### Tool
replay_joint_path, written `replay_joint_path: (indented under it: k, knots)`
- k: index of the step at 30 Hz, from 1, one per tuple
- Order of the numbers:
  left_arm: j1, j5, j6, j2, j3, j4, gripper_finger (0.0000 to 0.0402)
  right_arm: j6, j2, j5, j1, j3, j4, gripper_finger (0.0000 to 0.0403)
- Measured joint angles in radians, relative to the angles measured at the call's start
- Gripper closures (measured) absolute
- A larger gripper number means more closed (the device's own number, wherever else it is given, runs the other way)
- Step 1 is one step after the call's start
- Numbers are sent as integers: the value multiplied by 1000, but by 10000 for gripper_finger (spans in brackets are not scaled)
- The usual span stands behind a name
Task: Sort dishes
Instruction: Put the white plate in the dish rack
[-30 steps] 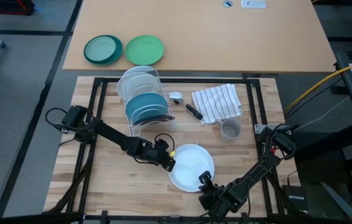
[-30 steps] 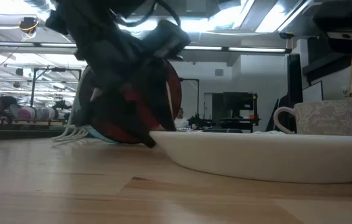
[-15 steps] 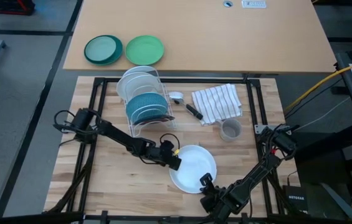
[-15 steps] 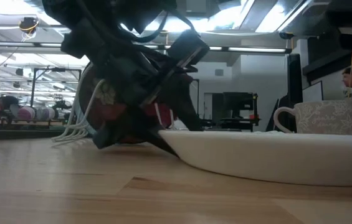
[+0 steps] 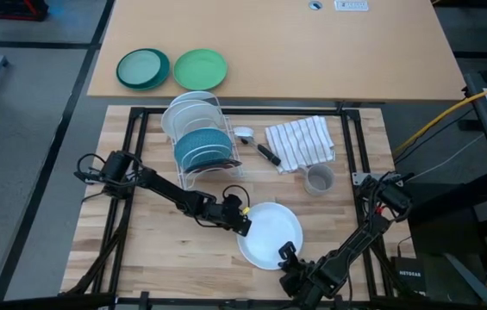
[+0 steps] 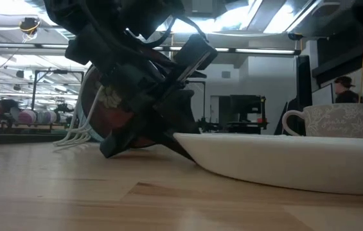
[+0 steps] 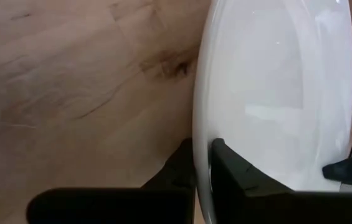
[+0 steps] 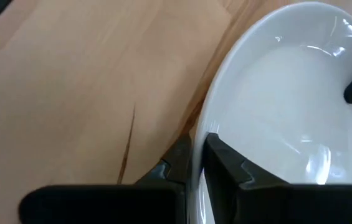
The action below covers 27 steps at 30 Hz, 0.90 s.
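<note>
A plain white plate (image 5: 271, 234) lies on the wooden table (image 5: 157, 250), right side up. My left gripper (image 5: 245, 221) is shut on its left rim and my right gripper (image 5: 288, 251) is shut on its near rim. A wire rack (image 5: 198, 138) at the far left holds a teal plate (image 5: 202, 148) and white plates (image 5: 191, 112) on edge. In the low view a dark red plate (image 6: 107, 120) shows behind my left arm. My left gripper pinches the white plate's left rim (image 7: 199, 124), one finger (image 7: 238, 174) inside the plate and one (image 7: 177, 167) outside. It comes low from the table's left. Whether the rim is off the wood I cannot tell. My right gripper pinches the plate's near rim (image 8: 202, 127), one finger (image 8: 232, 168) inside the plate and one (image 8: 174, 163) outside under the rim. It reaches in low from the table's near side.
A grey mug (image 5: 318, 179) and a striped towel (image 5: 299, 142) lie to the far right of the plate, with a small black item (image 5: 268, 155) beside the towel. Three green plates (image 5: 143, 68) (image 5: 200, 68) sit on the far table. Bare wood lies left of the plate.
My left gripper has gone toward the table's right edge to the white plate and has shut on its left rim. The plate has slid a little toward the right edge, and my right gripper has gone along with it.
</note>
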Motion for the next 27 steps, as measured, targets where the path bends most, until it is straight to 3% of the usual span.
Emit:
replay_joint_path:
  k: [4, 16, 27]
  knots:
    - [0, 2, -5, 0, 4, 9, 392, -1, -28, -33, 11, -4, -6, 369]
    - [11, 4, 60, 4, 3, 76, 401, -6, -80, -270, 6, -1, -5, 332]
    - [10, -1, 109, 4, 2, 97, 401, 3, -88, -309, 0, 4, 1, 329]
